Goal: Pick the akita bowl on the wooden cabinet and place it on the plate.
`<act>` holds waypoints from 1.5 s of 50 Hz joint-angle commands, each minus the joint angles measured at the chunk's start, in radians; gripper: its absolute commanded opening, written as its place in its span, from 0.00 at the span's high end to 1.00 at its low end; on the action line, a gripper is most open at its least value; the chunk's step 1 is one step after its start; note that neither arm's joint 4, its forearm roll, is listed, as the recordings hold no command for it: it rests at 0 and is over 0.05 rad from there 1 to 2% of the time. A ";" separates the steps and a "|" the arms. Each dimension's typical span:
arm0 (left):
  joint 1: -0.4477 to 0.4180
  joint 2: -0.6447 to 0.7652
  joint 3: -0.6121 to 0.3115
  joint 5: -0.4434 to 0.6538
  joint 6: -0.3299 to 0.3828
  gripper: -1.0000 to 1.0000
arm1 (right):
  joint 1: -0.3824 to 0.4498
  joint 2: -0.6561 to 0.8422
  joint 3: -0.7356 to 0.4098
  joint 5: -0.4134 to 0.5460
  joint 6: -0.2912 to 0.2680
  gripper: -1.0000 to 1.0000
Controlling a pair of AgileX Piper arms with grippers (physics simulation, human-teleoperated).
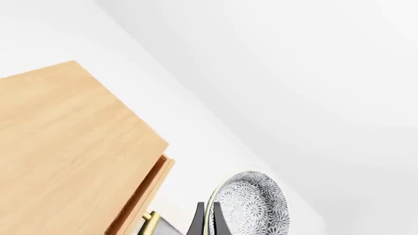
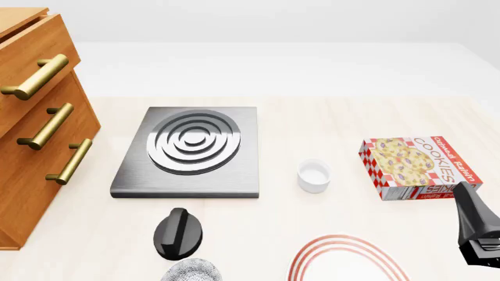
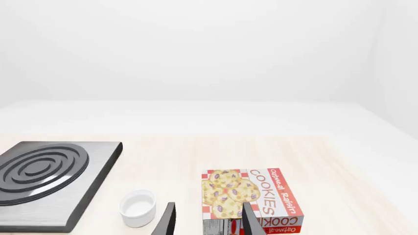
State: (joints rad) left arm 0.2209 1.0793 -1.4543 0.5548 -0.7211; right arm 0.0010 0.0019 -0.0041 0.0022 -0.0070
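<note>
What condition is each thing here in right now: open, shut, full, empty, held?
akita bowl: held by its rim, tipped on edge, not on the plate.
left gripper: jaws shut on the akita bowl.
right gripper: jaws open, empty.
plate: flat, nothing seen on it.
wooden cabinet: upright, akita bowl not on it.
white cup: upright, empty.
cookie box: lying flat, closed.
stove: flat, nothing on it.

Akita bowl [image 1: 255, 203]: whitish, dense black-grey speckle. Wooden cabinet [image 2: 31, 126]: orange-brown grain, brass handles. Right of the cabinet, stove [image 2: 187, 152]: grey with black concentric rings. Small bowl [image 2: 313, 175]: plain white. Cookie box [image 2: 418, 167]: red-and-white check, red lettering. Plate [image 2: 348, 260]: white, thin red rings.
</note>
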 commanded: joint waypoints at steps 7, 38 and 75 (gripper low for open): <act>-0.087 0.008 -0.038 0.008 0.011 1.00 | 0.000 0.000 0.000 0.000 0.000 0.00; -0.238 0.043 -0.061 -0.005 0.018 1.00 | 0.000 0.000 0.000 0.000 0.000 0.00; -0.405 0.057 -0.063 -0.010 0.042 1.00 | 0.000 0.000 0.000 0.000 0.000 0.00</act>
State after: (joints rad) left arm -0.1367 1.1361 -1.5120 0.5506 -0.6897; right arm 0.0011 0.0019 -0.0041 0.0021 -0.0070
